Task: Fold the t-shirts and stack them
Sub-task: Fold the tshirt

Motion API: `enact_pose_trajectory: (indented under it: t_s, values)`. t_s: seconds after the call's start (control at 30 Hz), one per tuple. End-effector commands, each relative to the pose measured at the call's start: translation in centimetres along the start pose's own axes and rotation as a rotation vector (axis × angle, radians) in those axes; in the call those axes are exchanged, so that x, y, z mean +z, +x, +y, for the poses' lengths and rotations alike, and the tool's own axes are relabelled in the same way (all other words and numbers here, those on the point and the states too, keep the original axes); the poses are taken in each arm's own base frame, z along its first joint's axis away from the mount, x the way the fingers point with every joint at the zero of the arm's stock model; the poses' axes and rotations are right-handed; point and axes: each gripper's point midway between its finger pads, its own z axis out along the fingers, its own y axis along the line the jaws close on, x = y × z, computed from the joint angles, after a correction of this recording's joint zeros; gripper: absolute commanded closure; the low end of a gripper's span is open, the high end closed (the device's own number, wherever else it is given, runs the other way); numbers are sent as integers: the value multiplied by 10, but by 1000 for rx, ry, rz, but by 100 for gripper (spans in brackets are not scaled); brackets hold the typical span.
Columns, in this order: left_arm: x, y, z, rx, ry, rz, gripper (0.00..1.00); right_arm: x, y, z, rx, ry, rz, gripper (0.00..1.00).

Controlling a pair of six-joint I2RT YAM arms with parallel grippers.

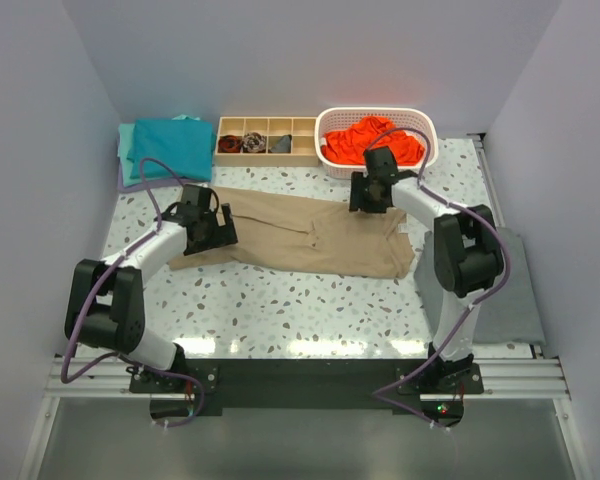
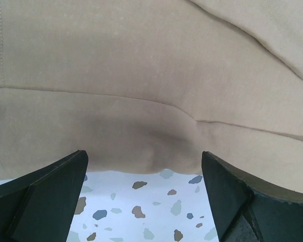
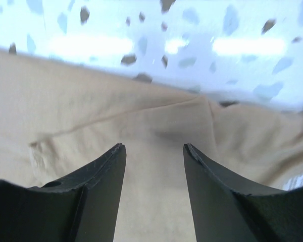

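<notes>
The tan shirt (image 1: 300, 240) is spread flat across the middle of the table (image 1: 280, 310), its length running from left to right; 1 arm is placed at each end of it.

The left gripper (image 2: 144, 166) is held wide open at the shirt's left end; in the left wrist view its 2 fingers (image 2: 55, 184) are seen far apart, with speckled tabletop and the shirt's hem between them; nothing is gripped, and the tips are set over the cloth, just inside its edge; whether they rest on the table cannot be told.

The right gripper (image 3: 154, 148) is placed over the shirt's far right part, near the basket (image 1: 427, 125); its jaws are parted to a moderate gap, clearly narrower than the left pair; in the right wrist view tan cloth is seen flat in the gap between the 2 fingers (image 3: 108, 174), and no fold is pinched; whether the tips press on the cloth cannot be told.

A teal shirt (image 1: 170, 147) is laid folded at the far left corner; an orange-red shirt (image 1: 372, 140) is bundled inside the white basket at the far right; a wooden tray (image 1: 265, 152) with 4 compartments is set between them, small dark items being held in 3 of them; a grey cloth (image 1: 515, 290) is laid flat at the right edge.
</notes>
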Motion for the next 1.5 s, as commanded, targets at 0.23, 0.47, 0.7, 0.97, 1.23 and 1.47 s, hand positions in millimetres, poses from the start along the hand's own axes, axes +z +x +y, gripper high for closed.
enact_pose_trajectory:
  t_s: [0.23, 0.47, 0.7, 0.97, 1.23, 1.47]
  values:
    - [-9, -26, -3, 22, -10, -86, 0, -24, -54, -26, 20, 61, -118, 46]
    - [0, -54, -18, -6, 29, -160, 0, -42, -6, -10, 56, -65, -43, 46]
    - [26, -87, -33, -29, 51, -242, 0, -22, 30, -13, 70, -87, 20, 46]
    - [53, -82, -44, -12, 111, -245, 0, -4, 39, -17, 75, -63, 59, 46]
    - [81, -21, -17, -25, 4, -65, 0, 13, 59, -38, 98, 56, 142, 47]
    - [57, 52, 5, -60, -85, 56, 0, 13, 60, -51, 103, 141, 164, 46]
